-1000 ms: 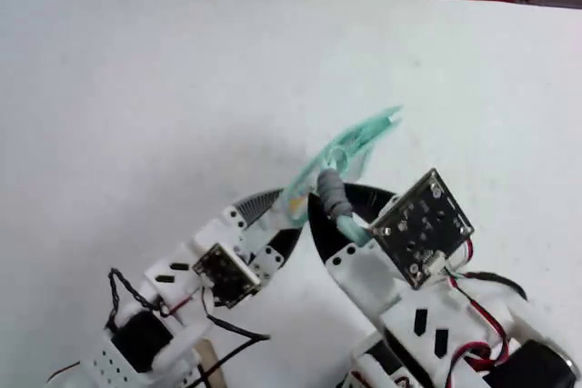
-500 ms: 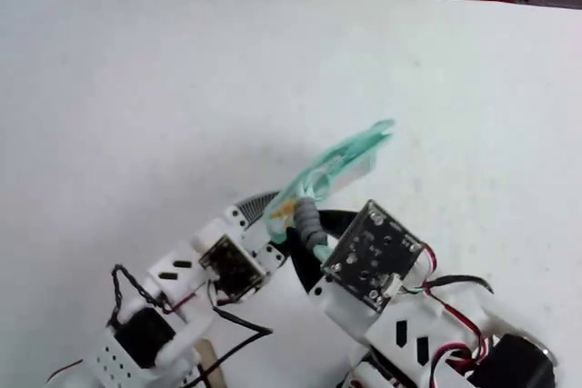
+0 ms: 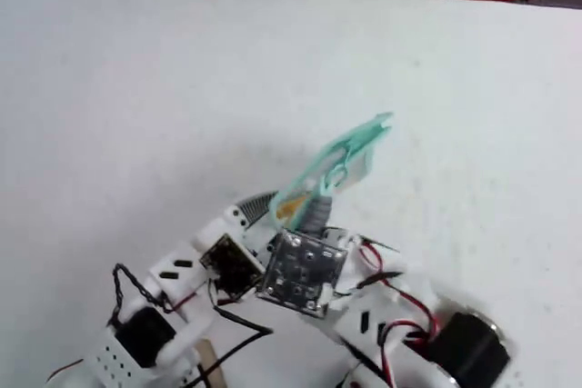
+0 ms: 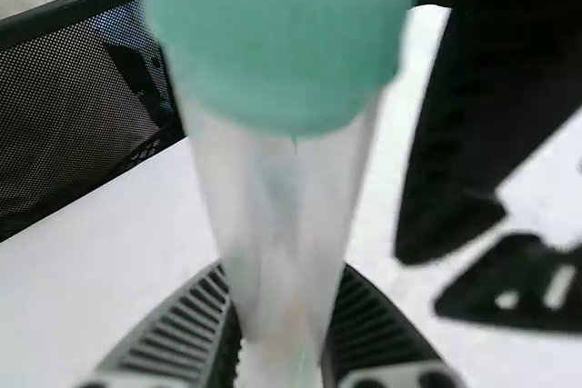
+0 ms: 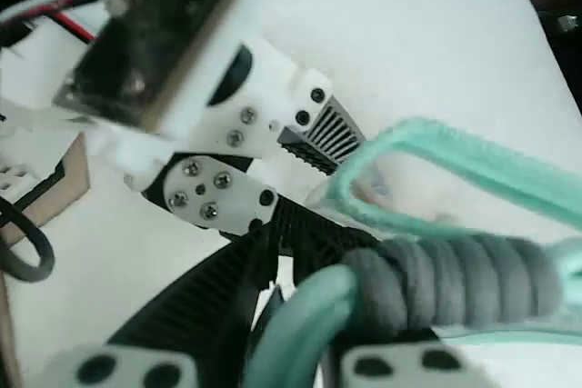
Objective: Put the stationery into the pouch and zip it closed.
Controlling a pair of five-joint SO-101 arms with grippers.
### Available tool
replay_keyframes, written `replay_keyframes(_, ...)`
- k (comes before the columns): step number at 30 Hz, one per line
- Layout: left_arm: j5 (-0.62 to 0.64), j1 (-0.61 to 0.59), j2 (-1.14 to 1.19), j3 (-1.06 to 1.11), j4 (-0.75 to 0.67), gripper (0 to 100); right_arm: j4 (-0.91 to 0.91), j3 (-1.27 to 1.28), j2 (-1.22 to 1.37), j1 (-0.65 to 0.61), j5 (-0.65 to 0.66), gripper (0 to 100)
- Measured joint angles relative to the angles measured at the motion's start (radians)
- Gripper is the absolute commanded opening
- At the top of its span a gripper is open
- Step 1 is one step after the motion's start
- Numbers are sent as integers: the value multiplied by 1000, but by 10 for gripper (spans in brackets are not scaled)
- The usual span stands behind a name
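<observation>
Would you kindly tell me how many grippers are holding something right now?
2. The left gripper is shut on the clear teal-trimmed pouch; the right gripper is shut on the teal zip pull with a grey grip, right beside the pouch.

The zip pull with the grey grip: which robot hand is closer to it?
Right. The right gripper is shut on the zip pull itself. The left gripper is just beside it, clamped on one end of the pouch.

Pouch [image 3: 338,157] — clear, glossy plastic; table [image 3: 136,88] — matt.
</observation>
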Motion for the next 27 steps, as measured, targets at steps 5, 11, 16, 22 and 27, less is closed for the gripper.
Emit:
replay_keyframes(5, 0, 0, 0, 0, 0, 24, 0, -5, -46, 233, 83, 148)
replay_keyframes(11, -3, 0, 0, 0, 0, 24, 0, -104, -222, 431, 180, 219)
replay_keyframes(16, -3, 0, 0, 0, 0, 24, 0, -117, -258, 494, 244, 220)
replay_keyframes(22, -3, 0, 0, 0, 0, 24, -69, -121, -242, 552, 296, 221)
replay_keyframes(27, -3, 0, 0, 0, 0, 24, -152, -127, -48, 620, 325, 222)
